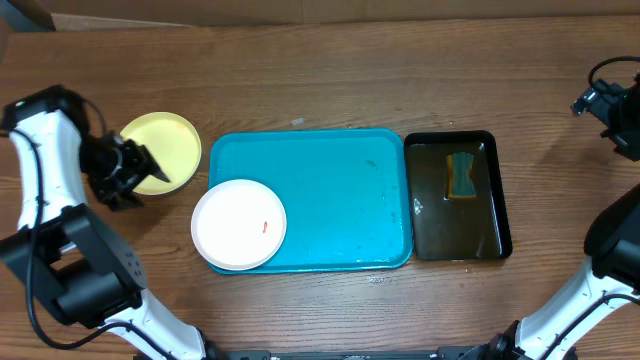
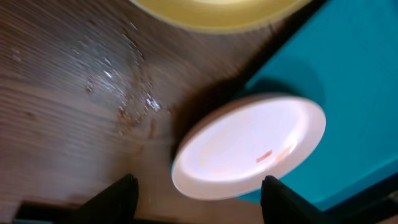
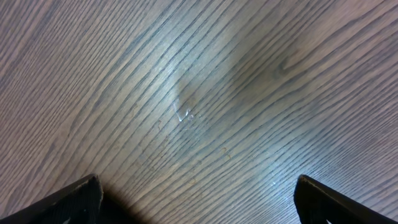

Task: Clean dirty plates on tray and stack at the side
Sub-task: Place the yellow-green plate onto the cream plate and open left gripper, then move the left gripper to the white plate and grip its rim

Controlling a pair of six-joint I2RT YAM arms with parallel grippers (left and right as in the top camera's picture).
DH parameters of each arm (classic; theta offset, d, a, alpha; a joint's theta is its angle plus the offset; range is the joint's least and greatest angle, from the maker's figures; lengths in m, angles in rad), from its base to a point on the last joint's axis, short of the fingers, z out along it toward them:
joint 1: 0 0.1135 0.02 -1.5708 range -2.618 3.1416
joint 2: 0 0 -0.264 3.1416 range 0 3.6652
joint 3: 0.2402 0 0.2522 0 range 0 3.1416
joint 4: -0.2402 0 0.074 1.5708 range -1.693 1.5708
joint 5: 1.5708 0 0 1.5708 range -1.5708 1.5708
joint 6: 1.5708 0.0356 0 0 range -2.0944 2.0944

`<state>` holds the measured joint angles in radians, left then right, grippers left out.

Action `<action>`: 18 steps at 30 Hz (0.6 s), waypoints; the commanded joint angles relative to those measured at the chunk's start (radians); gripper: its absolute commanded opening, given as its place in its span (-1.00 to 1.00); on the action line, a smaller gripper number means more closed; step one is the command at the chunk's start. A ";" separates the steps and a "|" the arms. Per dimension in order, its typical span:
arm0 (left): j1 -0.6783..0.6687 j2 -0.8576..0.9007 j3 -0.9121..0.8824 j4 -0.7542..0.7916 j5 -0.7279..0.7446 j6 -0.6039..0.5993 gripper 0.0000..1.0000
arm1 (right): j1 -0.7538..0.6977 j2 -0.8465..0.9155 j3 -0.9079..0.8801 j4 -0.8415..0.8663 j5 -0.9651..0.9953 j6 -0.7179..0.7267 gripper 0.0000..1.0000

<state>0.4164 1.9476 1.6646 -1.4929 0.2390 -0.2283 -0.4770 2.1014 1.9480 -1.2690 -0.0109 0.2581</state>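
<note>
A robotics lab bench: a white-and-black left arm (image 1: 40,170) and right arm (image 1: 590,285) flank a wood-grain tabletop (image 1: 320,70) staged with a turquoise tray (image 1: 340,200) and a black water tray (image 1: 503,230).

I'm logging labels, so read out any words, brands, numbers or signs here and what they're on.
None: no text is readable in any view. The white plate, yellow plate, turquoise tray, black tray and sponge look unmarked; the orange mark on the white plate is a smear, not writing.
</note>
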 commanded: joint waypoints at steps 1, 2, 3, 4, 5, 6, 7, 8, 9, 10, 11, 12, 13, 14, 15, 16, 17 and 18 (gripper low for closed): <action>-0.110 0.010 -0.041 -0.023 -0.057 0.026 0.22 | 0.002 -0.014 -0.003 0.005 0.003 0.005 1.00; -0.132 0.010 -0.051 -0.022 -0.071 0.024 0.21 | 0.002 -0.014 -0.003 0.005 0.003 0.005 1.00; -0.161 0.010 -0.067 -0.018 -0.092 0.018 0.21 | 0.002 -0.014 -0.003 0.005 0.003 0.005 1.00; -0.189 0.010 -0.087 -0.018 -0.112 0.010 0.20 | 0.002 -0.014 -0.003 0.005 0.003 0.005 1.00; -0.214 0.010 -0.106 -0.018 -0.132 0.003 0.19 | 0.002 -0.014 -0.003 0.005 0.003 0.005 1.00; -0.235 0.010 -0.123 -0.017 -0.149 0.003 0.18 | 0.002 -0.014 -0.003 0.005 0.003 0.005 1.00; -0.256 0.010 -0.139 -0.017 -0.170 0.000 0.16 | 0.002 -0.014 -0.003 0.005 0.003 0.005 1.00; -0.270 0.010 -0.150 -0.017 -0.190 -0.008 0.16 | 0.002 -0.014 -0.003 0.005 0.003 0.005 1.00; -0.283 0.010 -0.157 -0.017 -0.223 -0.024 0.16 | 0.002 -0.014 -0.003 0.005 0.003 0.005 1.00; -0.288 0.010 -0.157 -0.017 -0.246 -0.035 0.17 | 0.002 -0.014 -0.003 0.005 0.003 0.005 1.00; -0.289 0.010 -0.157 -0.013 -0.272 -0.050 0.17 | 0.002 -0.014 -0.003 0.005 0.003 0.005 1.00; -0.288 0.010 -0.157 -0.010 -0.289 -0.058 0.17 | 0.002 -0.014 -0.003 0.005 0.003 0.005 1.00; -0.281 0.010 -0.157 -0.008 -0.311 -0.069 0.16 | 0.002 -0.014 -0.003 0.005 0.003 0.005 1.00; -0.272 0.010 -0.157 -0.001 -0.326 -0.081 0.16 | 0.002 -0.014 -0.003 0.005 0.003 0.005 1.00; -0.264 0.010 -0.157 0.003 -0.333 -0.090 0.16 | 0.002 -0.014 -0.003 0.005 0.003 0.005 1.00; -0.254 0.010 -0.157 0.006 -0.334 -0.095 0.15 | 0.002 -0.014 -0.003 0.005 0.003 0.005 1.00; -0.246 0.010 -0.158 0.010 -0.334 -0.096 0.13 | 0.002 -0.014 -0.003 0.005 0.003 0.005 1.00; -0.237 0.010 -0.163 0.021 -0.335 -0.104 0.11 | 0.002 -0.014 -0.003 0.005 0.003 0.005 1.00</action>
<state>0.1505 1.9491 1.5131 -1.4876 -0.0383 -0.2882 -0.4770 2.1014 1.9480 -1.2682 -0.0109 0.2581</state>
